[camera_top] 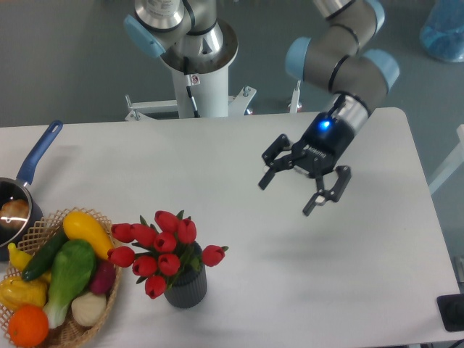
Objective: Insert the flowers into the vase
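The red tulips (161, 246) stand upright in the small dark grey ribbed vase (186, 290) near the table's front left. Their green stems go down into the vase's mouth, and the blooms spread wider than the vase. My gripper (288, 194) hangs above the middle-right of the table, well to the right of the vase and higher than it. Its two black fingers are spread apart and hold nothing.
A wicker basket (51, 330) of coloured vegetables sits at the front left corner, close to the vase. A blue-handled metal saucepan (16, 206) lies at the left edge. The robot's white base (196, 80) stands behind the table.
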